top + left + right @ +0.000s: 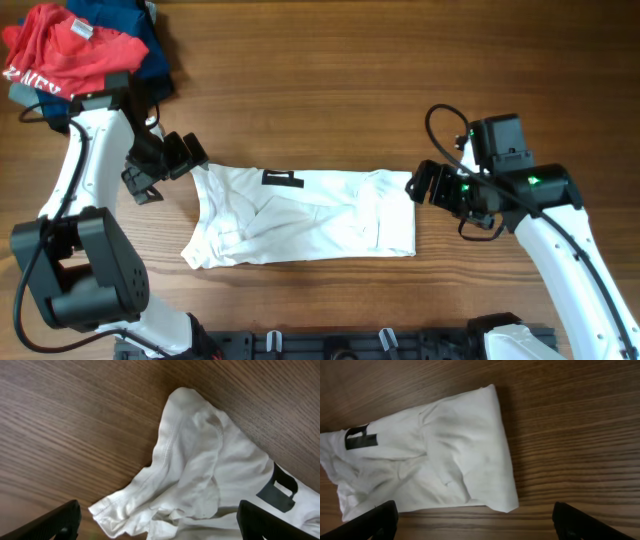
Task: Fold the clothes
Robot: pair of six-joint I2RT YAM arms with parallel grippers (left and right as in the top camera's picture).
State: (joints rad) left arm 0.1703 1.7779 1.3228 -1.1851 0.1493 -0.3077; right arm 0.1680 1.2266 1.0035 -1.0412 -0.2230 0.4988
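White shirt [310,215], folded long, lies midway between side edges of the surface [350,80]. Left fingers [55,522] and right fingers [370,520] hang wide open, empty, at its ends. Next, likely: fold one end over.

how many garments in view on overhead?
3. The white shirt lies spread in the middle; the red T-shirt is in the top-left corner; the navy garment sits partly under it. The navy may be more than one piece.
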